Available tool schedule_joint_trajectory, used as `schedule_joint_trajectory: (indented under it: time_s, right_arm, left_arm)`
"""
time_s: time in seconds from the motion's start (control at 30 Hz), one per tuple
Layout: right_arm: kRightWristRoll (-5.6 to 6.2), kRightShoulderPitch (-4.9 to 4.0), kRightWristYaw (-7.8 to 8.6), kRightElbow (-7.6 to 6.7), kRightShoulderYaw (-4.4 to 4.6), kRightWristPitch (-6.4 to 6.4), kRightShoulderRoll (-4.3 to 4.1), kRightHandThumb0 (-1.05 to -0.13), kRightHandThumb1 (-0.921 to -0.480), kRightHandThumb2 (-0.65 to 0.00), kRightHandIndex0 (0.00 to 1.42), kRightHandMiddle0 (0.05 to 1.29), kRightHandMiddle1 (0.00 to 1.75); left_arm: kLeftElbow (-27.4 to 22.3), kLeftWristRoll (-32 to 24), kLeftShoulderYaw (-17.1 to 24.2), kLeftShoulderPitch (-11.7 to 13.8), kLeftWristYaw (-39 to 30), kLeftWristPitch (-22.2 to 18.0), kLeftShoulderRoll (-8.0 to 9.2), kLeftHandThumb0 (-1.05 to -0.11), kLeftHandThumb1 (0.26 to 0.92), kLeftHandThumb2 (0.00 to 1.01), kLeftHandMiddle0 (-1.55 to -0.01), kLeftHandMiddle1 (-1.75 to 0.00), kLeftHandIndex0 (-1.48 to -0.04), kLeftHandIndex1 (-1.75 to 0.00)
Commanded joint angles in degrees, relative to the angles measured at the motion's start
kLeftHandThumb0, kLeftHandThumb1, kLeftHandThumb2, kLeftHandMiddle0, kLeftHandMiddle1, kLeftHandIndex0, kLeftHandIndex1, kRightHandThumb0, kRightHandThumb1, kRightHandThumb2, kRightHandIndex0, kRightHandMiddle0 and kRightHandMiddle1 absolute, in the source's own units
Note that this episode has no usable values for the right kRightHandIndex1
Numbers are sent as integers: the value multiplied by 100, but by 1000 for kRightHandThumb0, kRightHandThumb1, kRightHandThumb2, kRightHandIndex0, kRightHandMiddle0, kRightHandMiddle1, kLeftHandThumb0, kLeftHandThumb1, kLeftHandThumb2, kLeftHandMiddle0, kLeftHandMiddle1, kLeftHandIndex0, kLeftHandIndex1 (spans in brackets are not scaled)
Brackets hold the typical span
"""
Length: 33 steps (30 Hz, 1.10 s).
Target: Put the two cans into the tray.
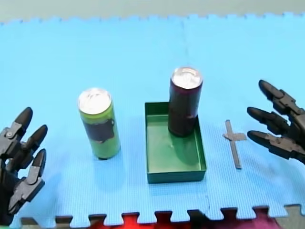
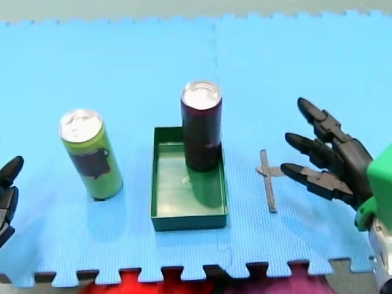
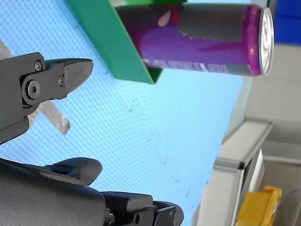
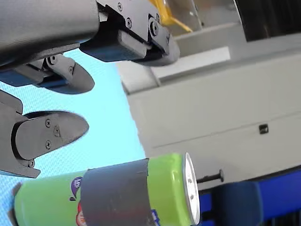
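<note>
Purple can (image 1: 185, 102) upright in tray (image 1: 176, 177), green can (image 1: 100, 126) upright, left hand (image 1: 21, 162), right hand (image 1: 281, 126) empty

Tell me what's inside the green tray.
One purple can stands upright at the far end of the tray; the rest is bare. The floor under the can is hidden.

Right hand (image 2: 334, 165), left hand (image 1: 21, 157): black, segmented, screwed; right wrist seemingly green.
</note>
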Motion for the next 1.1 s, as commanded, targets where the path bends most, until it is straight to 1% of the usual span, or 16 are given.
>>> schedule_joint_trajectory:
  time_s: [0.0, 0.07, 0.17, 0.27, 0.33, 0.37, 0.5, 0.63, 0.7, 0.87, 1.07]
  right_arm:
    - [35, 16, 50, 16, -22, -4, -29, -1048, -921, -79, 275, 146, 11]
    - [49, 34, 99, 15, -22, -11, -24, -1048, -920, -73, 274, 147, 10]
    - [71, 31, 158, 52, -28, 15, -7, -1048, -919, -62, 272, 148, 9]
    - [83, 15, 189, 129, -40, 29, 16, -1048, -916, -48, 269, 146, 7]
    - [88, 7, 194, 180, -51, 25, 26, -1048, -913, -42, 268, 146, 6]
    - [88, 0, 194, 203, -57, 24, 27, -1048, -911, -38, 268, 145, 5]
    - [70, -36, 153, 288, -75, 18, 31, -1048, -905, -28, 267, 144, 4]
    - [69, -61, 127, 340, -92, 23, 33, -1048, -899, -20, 267, 143, 3]
    - [74, -72, 130, 362, -103, 24, 31, -1048, -896, -17, 266, 142, 2]
    - [79, -105, 118, 413, -132, 31, 36, -1048, -891, -11, 266, 141, 1]
    - [73, -136, 47, 464, -166, 38, 59, -1048, -884, -5, 269, 140, 1]
  left_arm:
    - [-77, 7, -67, -39, 7, 127, 104, -1048, 824, 70, -368, -2, -247, 0]
    - [-163, -31, -115, -56, 15, 281, 118, -1048, 798, 33, -348, 0, -226, 0]
    - [-254, -45, -173, -73, 52, 457, 117, -1048, 786, 16, -332, 0, -203, 1]
    - [-285, -15, -225, -90, 71, 584, 144, -1048, 777, 8, -318, 0, -181, 0]
    - [-219, -4, -267, -135, 18, 627, 193, -1048, 767, 2, -307, 0, -170, 0]
    - [-174, -8, -283, -161, -12, 634, 214, -1048, 751, 1, -299, 0, -163, 0]
    - [85, -161, -325, -283, -283, 648, 275, -1048, 714, 0, -276, 0, -149, 0]
    - [138, -264, -363, -326, -563, 774, 374, -1048, 694, 0, -254, 0, -137, 0]
    - [131, -299, -374, -334, -649, 834, 395, -1048, 685, 0, -235, 0, -130, 0]
    - [71, -441, -397, -351, -865, 1099, 423, -1048, 673, 0, -215, 0, -121, 0]
    - [-14, -432, -481, -345, -1109, 1406, 546, -1048, 687, 7, -222, -5, -121, -1]
